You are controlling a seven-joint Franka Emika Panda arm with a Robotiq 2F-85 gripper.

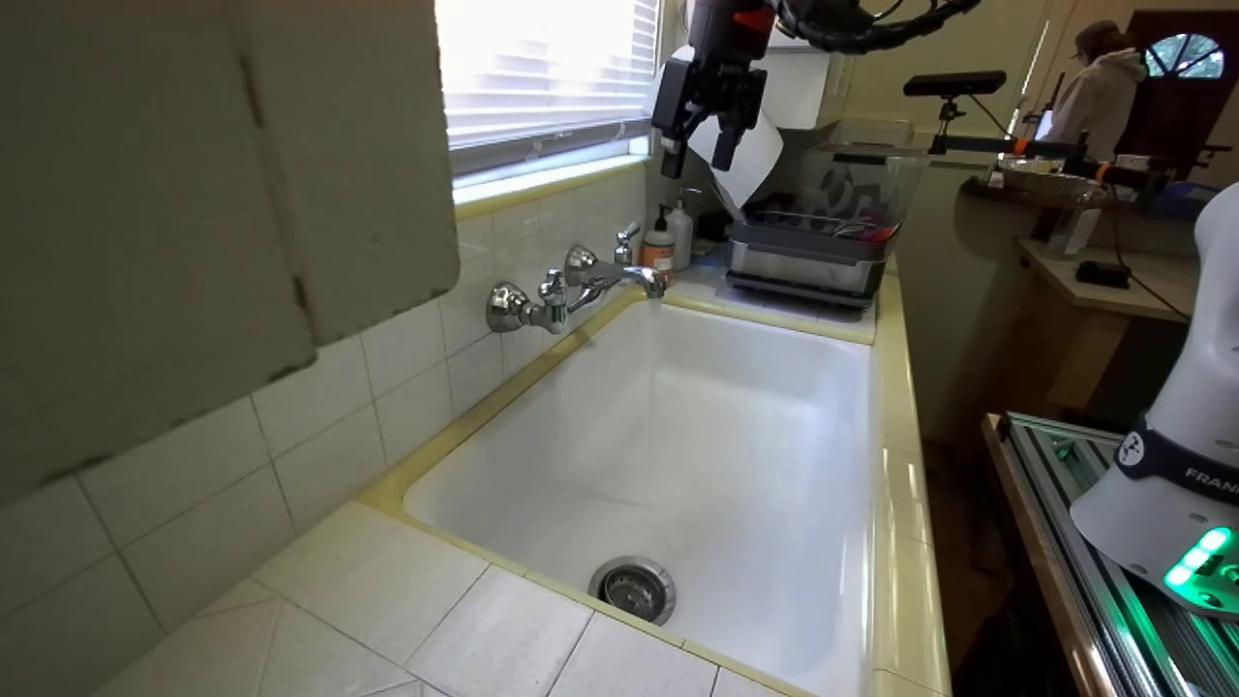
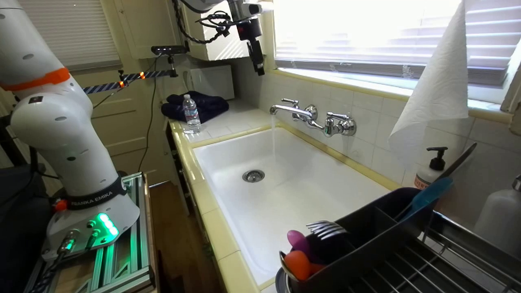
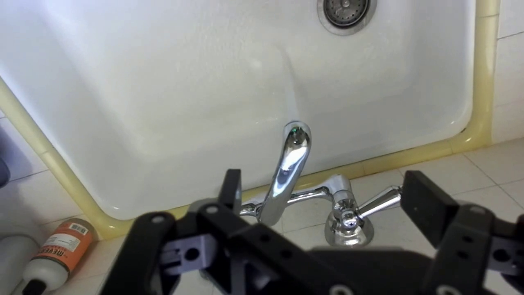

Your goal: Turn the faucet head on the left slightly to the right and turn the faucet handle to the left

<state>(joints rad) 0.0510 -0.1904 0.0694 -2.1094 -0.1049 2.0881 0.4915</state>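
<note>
The faucet head is a curved chrome spout [image 1: 629,277] on the wall-mounted faucet; it also shows in an exterior view [image 2: 291,110] and the wrist view [image 3: 288,164]. Water runs from its tip into the sink. Two slim chrome levers flank it. The faucet handle on the drain side [image 3: 380,200] shows in the wrist view, its tip partly covered by a finger, and in an exterior view [image 2: 290,101]. The soap-side lever [image 2: 338,116] is hidden by my gripper in the wrist view. My gripper [image 1: 697,163] is open and empty, high above the faucet [image 3: 321,184], touching nothing.
The white sink [image 2: 228,195] with its drain [image 3: 346,10] lies below the faucet. An orange-labelled soap bottle [image 3: 63,246] stands beside it. A dish rack [image 1: 803,261] and hanging paper towel [image 2: 435,89] are on the soap side. A window sill [image 1: 552,179] runs above.
</note>
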